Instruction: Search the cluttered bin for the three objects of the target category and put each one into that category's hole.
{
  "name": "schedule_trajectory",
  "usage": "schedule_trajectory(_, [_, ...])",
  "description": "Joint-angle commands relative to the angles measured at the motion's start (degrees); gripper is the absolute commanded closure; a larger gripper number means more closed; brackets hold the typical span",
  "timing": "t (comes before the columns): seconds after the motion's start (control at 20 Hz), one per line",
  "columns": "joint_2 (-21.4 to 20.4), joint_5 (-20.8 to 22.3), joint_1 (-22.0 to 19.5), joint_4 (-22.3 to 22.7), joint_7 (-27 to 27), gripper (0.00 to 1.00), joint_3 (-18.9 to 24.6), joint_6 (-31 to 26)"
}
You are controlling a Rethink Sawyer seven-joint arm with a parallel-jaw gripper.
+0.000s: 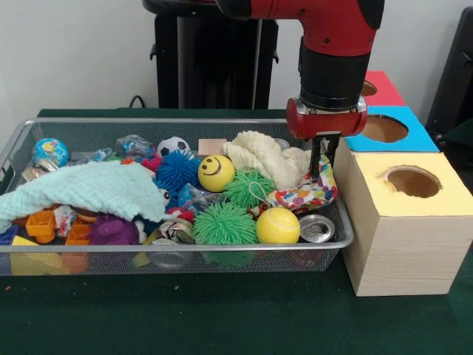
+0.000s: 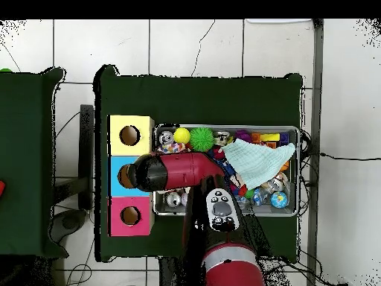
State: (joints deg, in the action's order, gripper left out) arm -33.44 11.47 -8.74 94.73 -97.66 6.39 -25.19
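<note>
1. One arm (image 1: 325, 44) comes down in the front view, its gripper (image 1: 322, 159) at the bin's (image 1: 185, 247) end next to the boxes.
2. Its dark fingers (image 1: 316, 155) are closed on a patterned cloth (image 1: 307, 194), which hangs from them and trails down toward the can (image 1: 316, 228) and the yellow ball (image 1: 278, 225) below.
3. Just behind the gripper, on the side away from the boxes, lies the cream towel (image 1: 262, 159).
4. Beyond that sit a smiley ball (image 1: 216, 172) and green spiky balls (image 1: 225, 223).
5. Farthest from the gripper, a mint towel (image 1: 81, 190) covers toys at the other end.
6. Right beside the gripper, outside the rim, stands the yellow box (image 1: 403, 222); its hole (image 1: 412, 181) is open and sits a little higher than the fingertips.
7. Behind it are the blue box (image 1: 384, 129) and the red box (image 1: 377, 89).
8. Seen from overhead, the arm (image 2: 175, 171) hides the gripper and part of the cloth.
9. From that camera the arm's end reaches over the blue box (image 2: 117, 175), between the yellow box (image 2: 130, 135) and the red box (image 2: 130, 216).
10. The bin (image 2: 298, 171) extends away from the boxes, with the mint towel (image 2: 257, 160) toward its far end.
</note>
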Motion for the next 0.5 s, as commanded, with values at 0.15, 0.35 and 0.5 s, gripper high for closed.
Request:
schedule_trajectory(0.15, [-1.28,5.17,-2.49,-1.53,9.02,1.00,4.12,-13.93])
schedule_trajectory(0.35, [-1.39,4.65,-2.92,-2.51,7.27,1.00,4.69,-15.20])
schedule_trajectory(0.5, [-2.27,4.97,-2.54,-3.08,6.45,1.00,4.70,-16.90])
